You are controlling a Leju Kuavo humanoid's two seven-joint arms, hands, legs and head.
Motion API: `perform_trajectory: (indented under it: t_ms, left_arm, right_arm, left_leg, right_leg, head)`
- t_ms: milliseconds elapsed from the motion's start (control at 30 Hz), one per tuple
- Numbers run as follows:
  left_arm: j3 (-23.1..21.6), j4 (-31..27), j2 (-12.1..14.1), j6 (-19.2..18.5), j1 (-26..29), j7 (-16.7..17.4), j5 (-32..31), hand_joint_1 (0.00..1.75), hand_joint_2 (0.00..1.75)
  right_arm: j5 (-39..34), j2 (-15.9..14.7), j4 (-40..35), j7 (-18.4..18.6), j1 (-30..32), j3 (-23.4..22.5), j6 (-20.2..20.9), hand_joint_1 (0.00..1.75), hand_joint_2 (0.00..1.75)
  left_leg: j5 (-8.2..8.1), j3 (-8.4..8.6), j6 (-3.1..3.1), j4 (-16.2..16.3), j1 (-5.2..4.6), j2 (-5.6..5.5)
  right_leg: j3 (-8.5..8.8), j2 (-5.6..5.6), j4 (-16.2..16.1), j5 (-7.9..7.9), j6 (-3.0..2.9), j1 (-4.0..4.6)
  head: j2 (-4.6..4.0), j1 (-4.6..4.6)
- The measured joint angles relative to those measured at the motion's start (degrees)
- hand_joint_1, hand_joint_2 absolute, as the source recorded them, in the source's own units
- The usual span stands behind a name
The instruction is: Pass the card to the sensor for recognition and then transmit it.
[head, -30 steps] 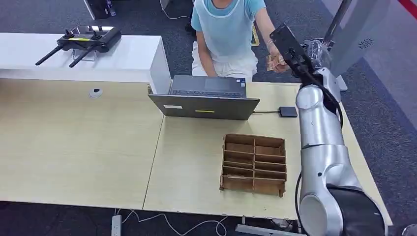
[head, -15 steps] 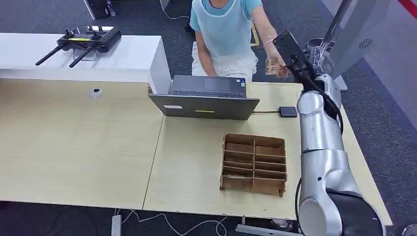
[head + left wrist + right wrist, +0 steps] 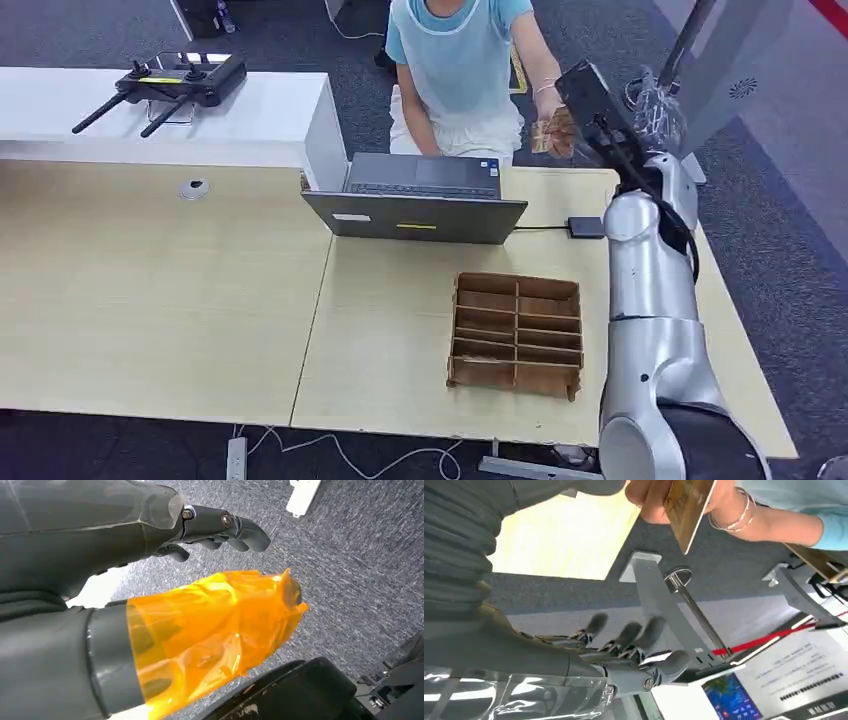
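Fingers of my right hand (image 3: 624,655) are spread and hold nothing, raised toward a person's hand (image 3: 556,128) that holds out the gold-brown card (image 3: 541,135) at the upper right of the head view.

In my right wrist view the flat card (image 3: 688,510) is pinched in the person's fingers, apart from my dark fingers (image 3: 644,635). My left hand (image 3: 150,580) hangs over grey carpet, its dark fingers (image 3: 235,527) slightly curled around nothing and its thumb wrapped in orange film (image 3: 215,630). On the pale wooden surface (image 3: 160,300) sit a grey open laptop (image 3: 420,200), a small black sensor pad (image 3: 586,227) on a cable just right of it, and a brown cardboard tray with compartments (image 3: 516,333) nearer to me.
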Motion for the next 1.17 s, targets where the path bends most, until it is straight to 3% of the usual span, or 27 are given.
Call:
perform_trajectory:
  t_ms: [167,367,467,533,567,600,667,700,733,800,933,1067,1167]
  left_arm:
    - [0.0,0.0,0.0,0.1,0.1,0.1,0.0,0.00,0.00]
    - [0.0,0.0,-0.2,0.3,0.2,0.2,1.2,0.00,0.00]
    - [0.0,0.0,-0.4,0.5,0.3,0.4,2.9,0.00,0.00]
    - [0.0,0.0,-0.5,0.9,0.5,0.6,4.3,0.00,0.00]
    - [0.0,0.0,-0.5,1.2,0.5,0.6,5.3,0.00,0.00]
    - [0.0,0.0,-0.5,1.5,0.7,0.6,6.6,0.00,0.00]
    - [0.0,0.0,-0.3,1.8,0.8,0.5,8.6,0.00,0.00]
    - [0.1,0.0,-0.3,1.9,0.8,0.5,9.3,0.00,0.00]
    - [0.1,0.0,-0.3,2.2,0.8,0.5,10.1,0.00,0.00]
    - [0.2,0.0,-0.3,2.4,1.3,0.9,11.4,0.00,0.00]
    - [0.2,0.0,-0.4,2.9,1.7,1.3,12.7,0.00,0.00]
    - [0.3,0.0,-0.6,3.2,1.9,2.4,14.4,0.00,0.00]
    - [0.2,0.0,-0.7,2.6,1.8,3.6,13.6,0.00,0.00]
  right_arm:
    - [-0.2,0.9,-4.3,-1.6,2.0,0.0,-2.7,0.00,1.75]
    - [-2.0,4.0,-20.0,-5.1,8.8,1.2,-5.0,0.00,1.75]
    - [-9.1,6.4,-30.1,-6.9,13.6,2.1,-5.9,0.00,1.75]
    - [-18.1,7.7,-36.3,-6.3,17.5,3.0,-5.6,0.00,1.75]
    - [-25.9,8.2,-38.7,-4.8,19.4,3.5,-3.4,0.00,1.75]
    - [-38.4,8.4,-40.3,-4.4,21.8,3.9,1.3,0.00,1.75]
    - [-63.3,8.0,-40.5,-9.3,26.9,4.8,10.0,0.00,1.75]
    - [-73.4,7.6,-40.6,-12.6,29.6,5.6,12.1,0.00,1.75]
    - [-81.9,6.9,-41.2,-15.6,32.1,6.3,12.9,0.00,1.75]
    - [-90.8,6.0,-43.7,-18.8,37.5,7.0,14.1,0.00,1.75]
    - [-80.2,5.1,-49.6,-19.6,46.0,9.0,14.2,0.00,1.75]
    - [-71.5,5.2,-55.8,-23.5,53.6,9.2,12.0,0.00,1.75]
    - [-70.8,5.7,-57.3,-26.8,58.0,9.5,12.9,0.00,1.75]
  left_leg:
    - [0.00,0.00,0.00,0.0,0.00,-0.01]
    - [-0.03,-0.02,0.02,0.0,0.00,-0.07]
    - [-0.05,-0.01,0.00,0.0,0.01,-0.08]
    - [-0.08,-0.02,0.00,0.0,0.01,-0.09]
    - [-0.09,-0.02,-0.01,-0.1,0.02,-0.08]
    - [-0.14,0.03,-0.08,-0.1,0.03,0.00]
    - [-0.16,0.10,-0.10,-0.1,0.02,0.09]
    - [-0.15,0.07,-0.09,0.0,0.02,-0.05]
    - [-0.13,0.05,-0.06,0.0,0.03,-0.27]
    - [-0.14,0.03,-0.06,0.0,0.01,-0.44]
    - [-0.27,0.07,0.00,0.0,0.00,-0.14]
    - [-0.32,0.05,0.00,0.0,0.00,-0.19]
    - [-0.33,0.06,0.00,0.0,0.00,-0.17]
  right_leg:
    - [0.00,-0.02,0.0,0.00,0.00,0.00]
    - [-0.01,-0.03,0.0,-0.04,0.01,0.00]
    - [-0.01,-0.04,0.0,-0.11,0.01,0.00]
    - [0.00,-0.07,0.0,-0.12,0.01,0.01]
    - [0.01,-0.08,0.0,-0.14,0.00,0.02]
    - [0.02,-0.02,0.0,-0.14,-0.01,0.03]
    - [0.02,0.08,0.0,-0.14,-0.01,0.03]
    - [0.03,-0.07,-0.1,-0.15,0.01,0.03]
    - [0.10,-0.28,-0.1,-0.20,0.05,0.03]
    - [0.16,-0.41,-0.1,-0.25,0.09,0.03]
    - [0.09,-0.16,-0.1,-0.26,0.08,0.01]
    - [0.13,-0.22,-0.1,-0.39,0.06,0.01]
    - [0.13,-0.20,-0.1,-0.40,0.05,0.01]
  head:
    - [0.00,0.02]
    - [0.02,0.00]
    - [0.00,0.00]
    - [0.00,0.00]
    - [0.00,0.00]
    - [0.00,0.02]
    - [0.00,-0.02]
    - [0.00,-0.02]
    - [0.00,0.02]
    - [0.02,0.07]
    - [0.00,0.00]
    - [0.00,0.00]
    - [0.00,0.02]
